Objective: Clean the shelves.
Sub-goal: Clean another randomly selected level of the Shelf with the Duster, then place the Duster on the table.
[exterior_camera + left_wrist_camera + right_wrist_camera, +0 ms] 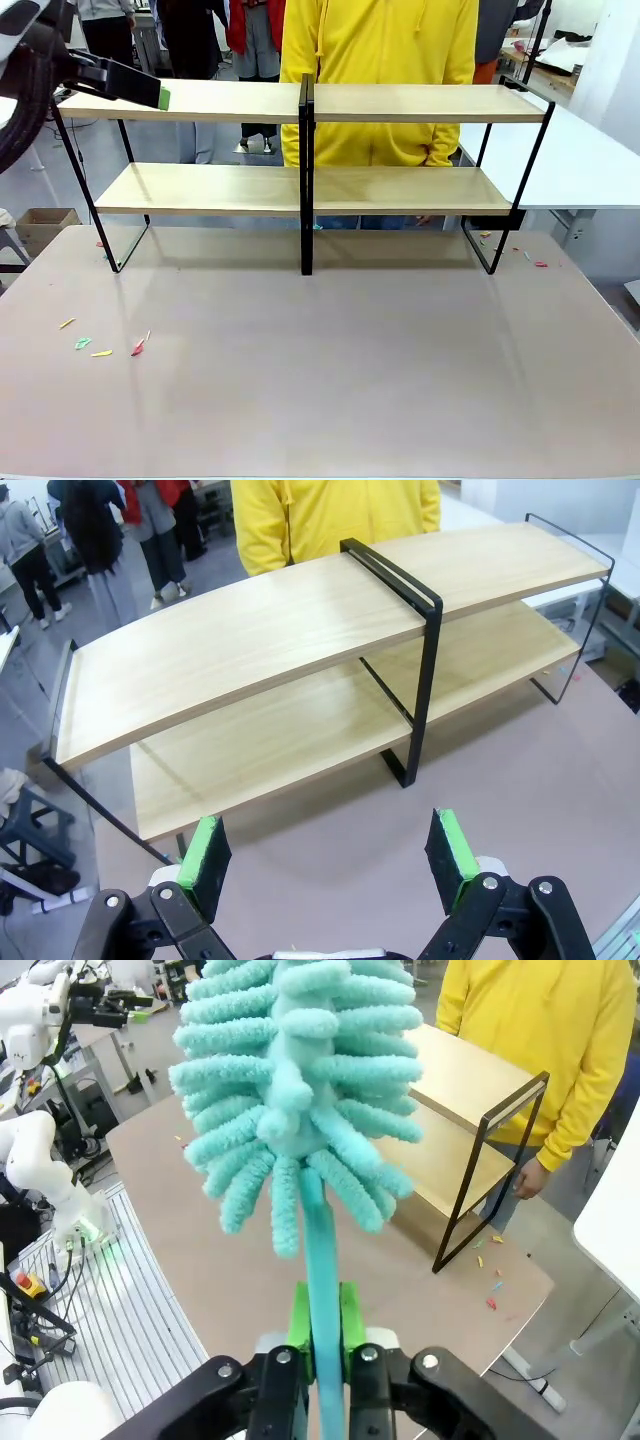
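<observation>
Turquoise duster (290, 1090) ready in the right end effector (322, 1335), shelves (300, 145) not yet touched.

The right end effector is closed on the thin duster handle, with the fluffy head pointing up and away from it. The left end effector (330, 855) is open and empty, high beside the left end of the top board. The shelves stand at the far side of the table (330, 380), and a person in yellow (380, 70) stands just behind them. To do this step well, I think the duster should come down flat on the top board and sweep along it from one end to the black centre post (306, 170), then the other half. The lower board has little room above it, so the head must go in low and sideways. Small coloured scraps (100, 345) lie on the table at the left.
</observation>
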